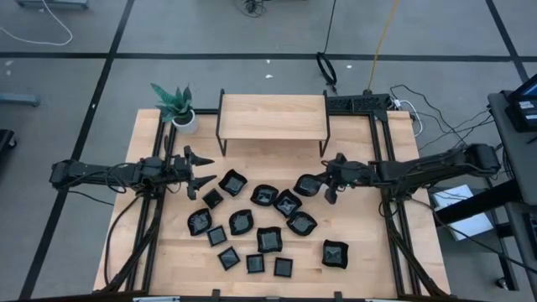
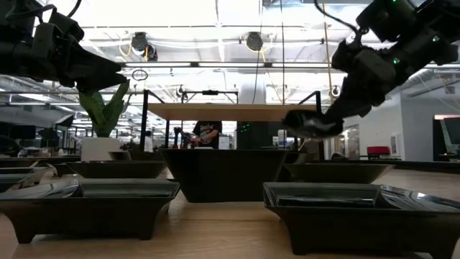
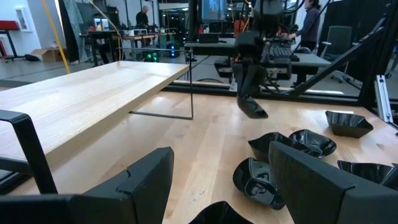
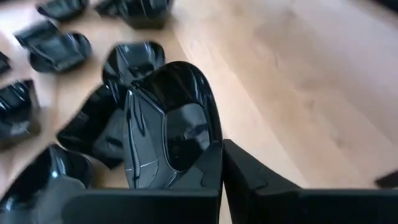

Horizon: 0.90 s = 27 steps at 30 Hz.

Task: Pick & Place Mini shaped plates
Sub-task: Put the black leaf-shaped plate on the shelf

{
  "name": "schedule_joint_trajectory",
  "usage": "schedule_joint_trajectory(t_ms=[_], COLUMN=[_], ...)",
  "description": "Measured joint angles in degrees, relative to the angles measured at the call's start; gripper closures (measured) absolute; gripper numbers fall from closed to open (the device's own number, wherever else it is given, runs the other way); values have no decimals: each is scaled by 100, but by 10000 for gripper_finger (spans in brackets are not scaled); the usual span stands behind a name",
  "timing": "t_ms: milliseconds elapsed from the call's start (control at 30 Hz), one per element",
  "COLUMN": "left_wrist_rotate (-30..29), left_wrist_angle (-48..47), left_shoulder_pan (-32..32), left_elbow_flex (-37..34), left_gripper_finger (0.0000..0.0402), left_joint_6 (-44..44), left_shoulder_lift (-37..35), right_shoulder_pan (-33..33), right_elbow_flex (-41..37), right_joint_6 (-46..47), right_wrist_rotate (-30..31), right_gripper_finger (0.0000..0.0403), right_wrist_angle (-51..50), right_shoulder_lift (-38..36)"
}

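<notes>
Fingers of the right gripper are pinched on the rim of one mini shaped plate, a glossy black rounded dish that juts out tilted from between them. From above, this held plate sits just in front of the wooden shelf's right front leg, at the far edge of the scattered group. From table height it hangs clear of the surface, below the shelf's board.

Left gripper hovers in front of the shelf's left front leg, its fingers spread wide with nothing between them. It points toward the plates, the nearest wavy-edged one lying just beside its tips.

Remaining mini shaped plates lie on the wooden surface in a loose cluster in front of the shelf, square ones mostly farther from it, rounded and wavy ones closer. One square plate lies somewhat apart from the cluster, on the right arm's side.

A potted green plant stands just beside the shelf's left end, at the surface's far corner.
</notes>
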Motion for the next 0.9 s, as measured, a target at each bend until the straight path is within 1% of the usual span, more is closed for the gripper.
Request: schedule_joint_trajectory(t_ms=[167, 467, 600, 700, 800, 900], left_wrist_rotate=[-1, 0, -1, -1, -2, -2], left_wrist_angle=[3, 35, 211, 406, 602, 819], left_shoulder_pan=[1, 0, -1, 1, 1, 0], left_elbow_flex=[0, 0, 0, 0, 0, 0], left_gripper_finger=[135, 135, 135, 135, 135, 135], left_joint_6=[0, 13, 305, 548, 755, 997], left_shoulder_lift=[-1, -1, -1, -1, 2, -1], right_shoulder_pan=[0, -18, -99, -255, -558, -1001], right_elbow_flex=[0, 2, 2, 63, 324, 700], right_joint_6=[-282, -542, -943, -1386, -1789, -2094], right_wrist_rotate=[4, -8, -15, -7, -7, -3], right_gripper_finger=[403, 403, 403, 403, 403, 403], right_wrist_angle=[450, 1533, 2154, 2526, 2501, 2392], right_shoulder_lift=[-212, -267, -267, -267, -260, -263])
